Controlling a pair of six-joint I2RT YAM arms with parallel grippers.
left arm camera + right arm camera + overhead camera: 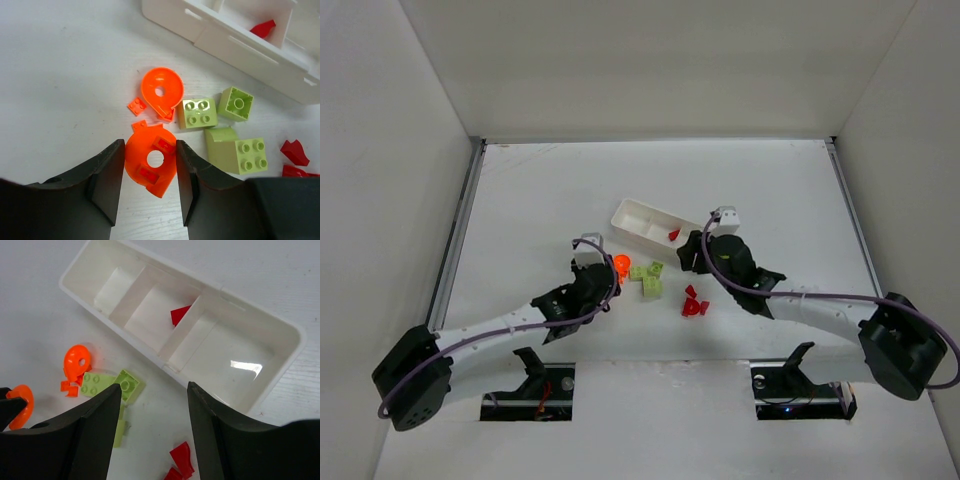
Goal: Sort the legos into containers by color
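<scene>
Between left tool (148, 148) fingers, orange lego (144, 172)

I read the orange lego (150, 162) at the left fingers (107, 180) as smooth, hard plastic with a soft shine. The yellow-green blocks (235, 155) look like smooth satin plastic, and the red pieces (295, 152) look glossier. The tray (280, 365) is glossy white plastic catching a bright glare. Left and right fingers (95, 430) look matt black. The worktop (60, 75) is matt white, faintly grained.
</scene>
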